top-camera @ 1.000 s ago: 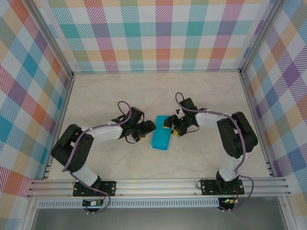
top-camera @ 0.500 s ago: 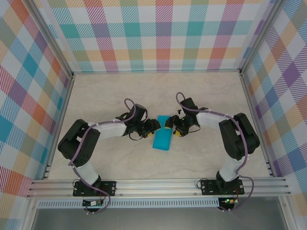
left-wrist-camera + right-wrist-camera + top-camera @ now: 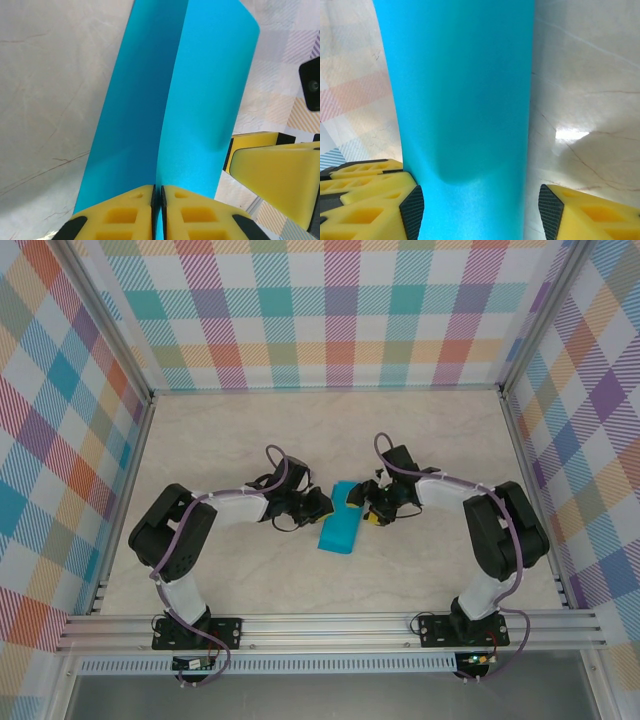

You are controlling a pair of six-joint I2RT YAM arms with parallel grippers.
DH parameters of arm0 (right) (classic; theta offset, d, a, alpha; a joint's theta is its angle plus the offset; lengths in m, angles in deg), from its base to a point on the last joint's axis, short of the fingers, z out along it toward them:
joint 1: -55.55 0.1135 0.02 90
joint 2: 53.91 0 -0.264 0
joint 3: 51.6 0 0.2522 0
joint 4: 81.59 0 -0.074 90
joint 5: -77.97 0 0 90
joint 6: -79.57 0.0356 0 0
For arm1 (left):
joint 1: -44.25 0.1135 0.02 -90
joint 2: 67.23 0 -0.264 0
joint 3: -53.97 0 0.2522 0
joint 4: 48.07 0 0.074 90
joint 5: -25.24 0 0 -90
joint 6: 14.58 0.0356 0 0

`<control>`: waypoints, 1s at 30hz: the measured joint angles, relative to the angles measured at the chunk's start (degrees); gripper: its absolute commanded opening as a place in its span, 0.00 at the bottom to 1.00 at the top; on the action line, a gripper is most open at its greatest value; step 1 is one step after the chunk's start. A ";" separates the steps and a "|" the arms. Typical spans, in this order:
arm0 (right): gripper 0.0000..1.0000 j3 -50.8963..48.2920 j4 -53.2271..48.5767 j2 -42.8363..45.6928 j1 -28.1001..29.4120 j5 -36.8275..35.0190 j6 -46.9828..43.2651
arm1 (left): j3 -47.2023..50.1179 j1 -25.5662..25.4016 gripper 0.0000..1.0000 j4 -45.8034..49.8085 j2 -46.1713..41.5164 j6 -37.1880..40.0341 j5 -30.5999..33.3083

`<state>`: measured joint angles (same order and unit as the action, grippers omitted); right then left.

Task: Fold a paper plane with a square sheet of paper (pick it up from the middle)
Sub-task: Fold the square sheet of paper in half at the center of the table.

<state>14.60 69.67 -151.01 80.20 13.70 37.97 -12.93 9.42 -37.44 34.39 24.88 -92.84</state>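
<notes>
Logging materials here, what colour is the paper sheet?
Plain teal-blue; the paper shows best in the right wrist view.

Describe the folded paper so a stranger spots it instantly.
On the pale marbled table inside plaid walls, look between the left hand and right hand. The folded paper is there: a narrow rectangle, solid teal-blue beside black-and-yellow hands.

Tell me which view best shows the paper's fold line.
Left wrist: the square sheet of paper shows the line between darker and lighter halves, running into the shut left gripper. Right wrist shows one smooth face inside the open right gripper; top external, a small blue rectangle.
</notes>
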 measured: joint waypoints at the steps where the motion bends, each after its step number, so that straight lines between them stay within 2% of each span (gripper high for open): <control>1: 0.65 -0.39 0.11 0.35 -0.20 0.28 0.07 | -0.09 0.00 0.12 -0.09 0.00 0.00 0.00; 21: 0.49 -3.96 3.48 1.95 -0.66 3.91 0.63 | 3.96 -0.46 0.12 -5.07 -0.02 -5.70 4.20; 30: 0.54 -5.11 4.87 1.57 -0.55 5.18 0.61 | 3.96 -0.76 0.12 -6.08 -0.02 -5.86 4.42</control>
<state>9.49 74.54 -149.44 79.65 18.88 38.58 -8.98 8.66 -43.52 34.37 19.02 -88.42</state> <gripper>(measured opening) 0.528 0.118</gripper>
